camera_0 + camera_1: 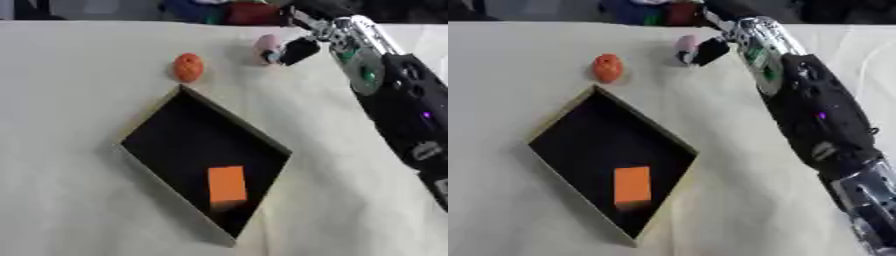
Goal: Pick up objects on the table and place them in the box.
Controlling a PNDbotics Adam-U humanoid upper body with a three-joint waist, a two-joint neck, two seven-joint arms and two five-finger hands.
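Right arm comes in from the right edge and reaches across to the far side of the worktop (70,150). Right hand (297,50) is at the pink object (265,47), a small rounded thing near the far edge; black fingers (710,50) sit right against its right side, touching or nearly so. Can't tell whether the fingers are curled round it or just beside it, view is too soft there, so grip state unknown. Pink object appears to be still on the worktop, not lifted as far as I can see.

Orange round object (188,67) sits on the worktop left of the pink one, apart from it, just beyond the far corner of the box. Nothing touching it.

Box (144,165): shallow, dark interior, tan rim, turned so it reads as a diamond, one corner pointing at the far edge, one toward the robot. Sits mid-worktop, left of the right arm and apart from it.

Orange block (227,184) already lies inside the box, flat on the dark floor, in the near half toward the near corner, clear of the walls on its visible sides.

Worktop is covered in a pale cloth with soft creases on the right. Some blurred coloured items (236,11) beyond the far edge, can't make them out.

Left hand not visible in either view
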